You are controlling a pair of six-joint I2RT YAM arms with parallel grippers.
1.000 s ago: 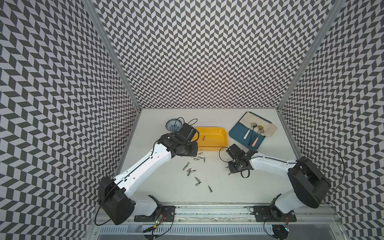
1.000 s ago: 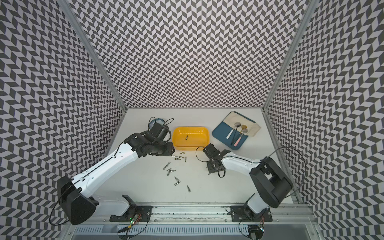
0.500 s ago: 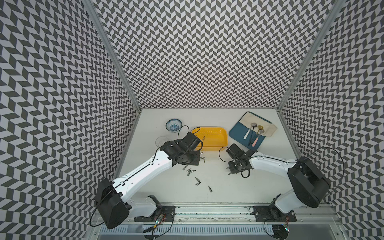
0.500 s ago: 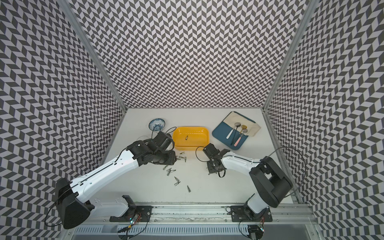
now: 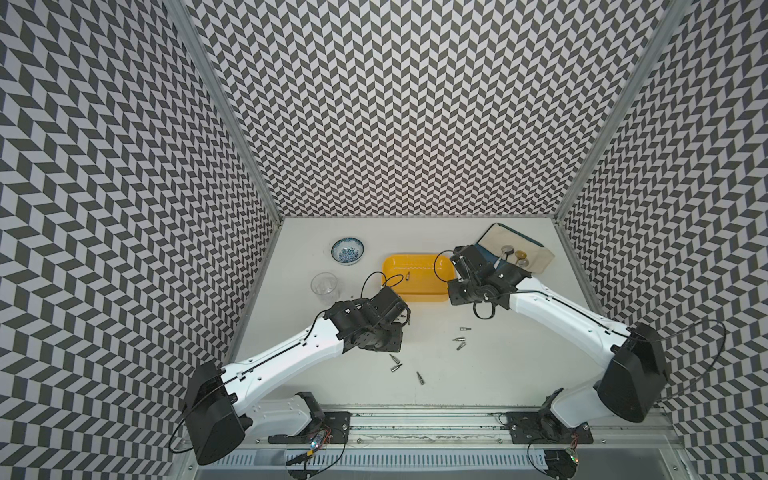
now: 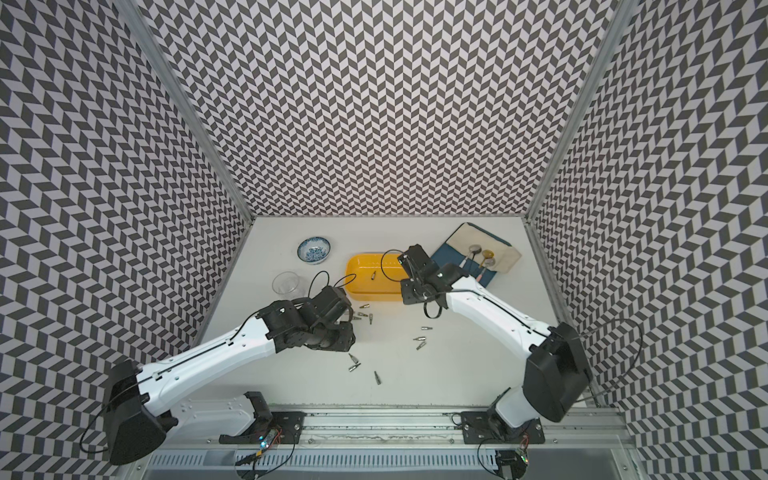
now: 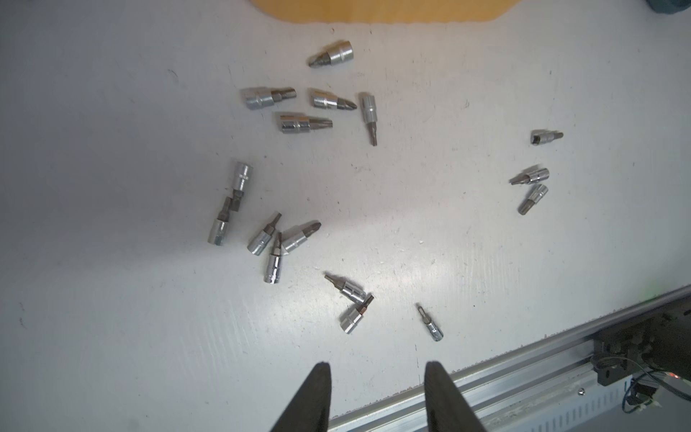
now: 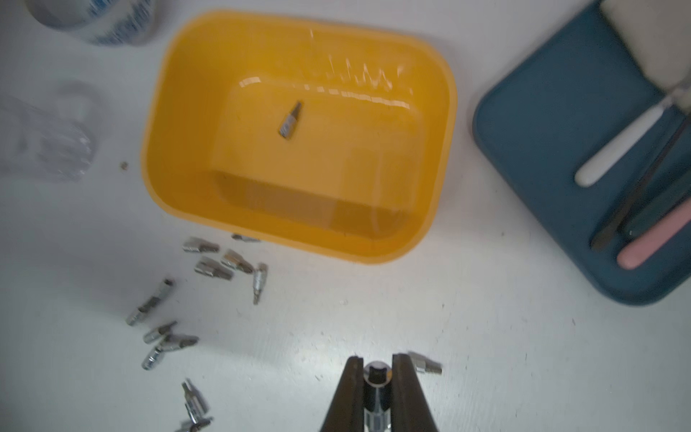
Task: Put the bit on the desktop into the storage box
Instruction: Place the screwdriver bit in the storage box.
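The left gripper (image 7: 377, 366) is hovering, fingers (image 7: 318, 392) spread and empty, over scattered bits (image 7: 299, 237) lying on the worktop (image 7: 112, 318), while the box (image 8: 437, 142) beyond them is holding one bit (image 8: 291, 119), and beside its right end the right gripper (image 8: 377, 358) is pinching another bit (image 8: 377, 377) above the worktop.

Setting: a robotics lab test cell. Chevron walls (image 5: 395, 104), printed in black and white, enclosed it on three sides and met at bare aluminium corner posts (image 5: 231, 124). The left arm (image 5: 291, 357) and right arm (image 5: 561, 316) were bolted to an aluminium rail (image 5: 428, 424) along the front of the off-white desktop (image 5: 478, 374). Loose cables and a lit circuit board (image 5: 318, 455) sat below the rail. Staged props included scattered bits (image 7: 304, 123), a yellow storage box (image 5: 415, 296), a patterned bowl (image 5: 348, 250), a clear glass cup (image 5: 326, 286) and a blue cutlery tray (image 8: 542, 131).
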